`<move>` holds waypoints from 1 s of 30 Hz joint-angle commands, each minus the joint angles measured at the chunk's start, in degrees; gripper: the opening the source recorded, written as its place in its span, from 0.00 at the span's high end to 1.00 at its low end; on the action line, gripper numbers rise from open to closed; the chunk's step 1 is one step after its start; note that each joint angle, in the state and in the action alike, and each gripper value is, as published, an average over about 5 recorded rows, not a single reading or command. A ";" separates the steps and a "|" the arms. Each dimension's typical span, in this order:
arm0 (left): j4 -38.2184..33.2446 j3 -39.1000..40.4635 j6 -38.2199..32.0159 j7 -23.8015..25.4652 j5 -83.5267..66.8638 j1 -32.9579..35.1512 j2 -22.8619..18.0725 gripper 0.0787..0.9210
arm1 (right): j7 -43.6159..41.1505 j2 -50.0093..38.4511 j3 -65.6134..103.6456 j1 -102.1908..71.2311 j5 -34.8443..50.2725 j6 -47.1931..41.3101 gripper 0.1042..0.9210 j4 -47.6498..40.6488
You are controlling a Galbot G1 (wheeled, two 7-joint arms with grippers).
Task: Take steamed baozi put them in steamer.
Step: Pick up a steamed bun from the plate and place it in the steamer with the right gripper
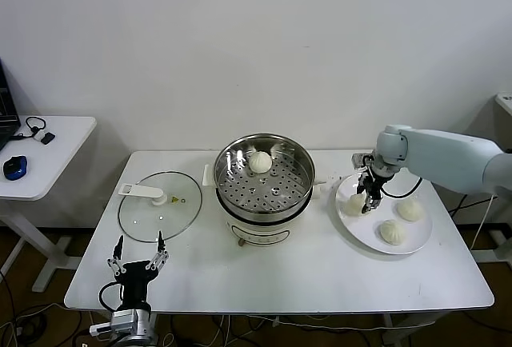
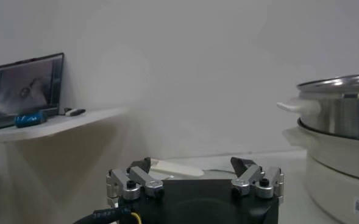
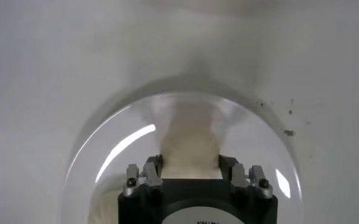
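Buns first: we count four baozi, one [image 1: 259, 161] already on the perforated tray at the back of the steamer [image 1: 300, 173], three on or just above the white plate [image 1: 360, 229] to the steamer's right. Of those three, one [image 1: 410, 209] sits toward the plate's far right, one [image 1: 393, 232] near its front, and one [image 1: 354, 203] at the plate's left edge under the right gripper [image 1: 369, 201]. That gripper is down on this bun; in the right wrist view its fingers [image 3: 152, 165] stand on either side of the pale dough [image 3: 190, 146], closed in against it, so we read a grip on the bun, just lifted off the plate. Left gripper [image 1: 138, 261] waits at the table's front edge, below the glass lid [image 1: 160, 205], jaws spread, holding nothing. We judge the buns light, soft and easily dented, the skin perhaps a little tacky; a firm squeeze would crush the pleats. Best hold is across the round sides at mid-height, gently, as the fingers appear placed now. Each bun is round, with no real long axis; pleated top faces up, flat base down, and should stay so in the steamer.
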 commanded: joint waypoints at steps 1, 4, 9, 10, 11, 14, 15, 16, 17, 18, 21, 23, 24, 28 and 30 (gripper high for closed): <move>0.04 0.82 -0.28 -0.02 1.20 -0.05 0.13 0.12 | -0.23 0.22 -12.39 24.10 12.42 -2.25 0.37 17.34; 0.24 1.24 -0.67 -0.19 2.22 -0.06 0.18 0.12 | -0.12 1.14 -14.74 30.60 16.20 -3.22 0.37 23.26; -0.02 1.93 -1.11 -0.35 3.42 0.08 0.22 0.12 | 0.36 3.90 -15.18 37.36 21.20 -4.44 0.38 30.33; -0.16 1.98 -1.11 -0.34 3.47 0.13 0.24 0.12 | 0.38 4.56 -14.87 38.05 21.93 -4.59 0.38 31.14; -0.31 2.00 -1.11 -0.34 3.50 0.17 0.29 0.12 | 0.40 5.27 -14.44 38.50 22.61 -4.75 0.38 31.65; -0.81 1.98 -1.15 -0.35 3.49 0.38 0.49 0.12 | 0.47 7.61 -12.48 38.53 23.97 -5.13 0.38 31.26; -0.97 1.97 -1.16 -0.35 3.48 0.47 0.56 0.12 | 0.52 8.52 -11.77 38.24 24.24 -5.20 0.38 30.64; -1.15 1.94 -1.17 -0.35 3.47 0.55 0.60 0.12 | 0.61 9.45 -11.09 37.79 24.44 -5.27 0.38 29.94; -1.31 1.92 -1.18 -0.36 3.44 0.62 0.63 0.12 | 0.70 10.48 -10.48 37.21 24.56 -5.36 0.38 29.21; -1.45 1.89 -1.17 -0.36 3.41 0.67 0.63 0.12 | 0.86 11.57 -9.86 36.46 24.66 -5.46 0.38 28.42; -1.92 1.84 -1.15 -0.37 3.30 0.81 0.59 0.12 | 1.69 15.05 -8.00 32.91 24.56 -5.96 0.38 25.81; -2.44 1.86 -1.09 -0.34 3.20 1.00 0.62 0.12 | 2.25 17.49 -6.63 29.60 24.18 -6.27 0.38 23.41; -2.76 1.89 -1.06 -0.32 3.14 1.12 0.66 0.12 | 2.48 18.81 -5.97 27.79 23.89 -6.36 0.38 21.93; -3.72 1.85 -0.86 -0.19 2.89 1.27 0.76 0.12 | 2.68 23.63 -4.09 21.26 22.62 -6.43 0.38 15.27; -3.99 1.75 -0.75 -0.15 2.69 1.28 0.74 0.12 | 2.64 25.77 -3.37 18.61 22.05 -6.40 0.38 12.08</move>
